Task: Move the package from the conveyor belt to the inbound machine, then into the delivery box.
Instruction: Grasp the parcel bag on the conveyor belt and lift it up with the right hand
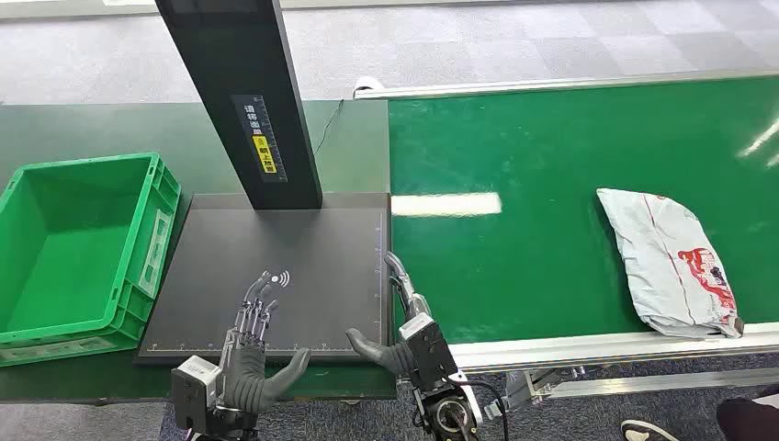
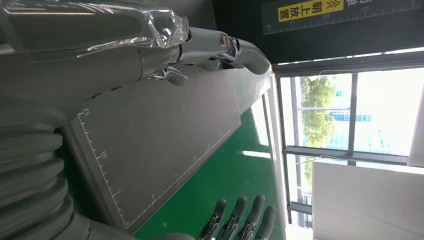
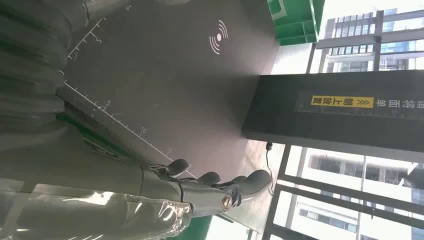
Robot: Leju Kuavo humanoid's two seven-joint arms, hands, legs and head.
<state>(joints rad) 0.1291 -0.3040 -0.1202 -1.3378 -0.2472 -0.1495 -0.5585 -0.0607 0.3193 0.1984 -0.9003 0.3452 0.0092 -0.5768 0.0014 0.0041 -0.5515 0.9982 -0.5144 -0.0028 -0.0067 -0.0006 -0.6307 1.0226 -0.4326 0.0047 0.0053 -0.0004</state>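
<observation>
A grey plastic mail package with red print lies on the green conveyor belt at the right, near its front rail. The inbound machine is a dark flat scan plate with a black post rising from its back. A green delivery box stands empty to the plate's left. My left hand hovers open over the plate's front edge, fingers stretched forward; the left wrist view shows its fingers over the plate. My right hand is open at the plate's front right corner, far from the package.
The conveyor's silver front rail runs along the near side. A person's shoe and dark clothing show at the bottom right on the floor. A thin cable lies on the dark table behind the plate.
</observation>
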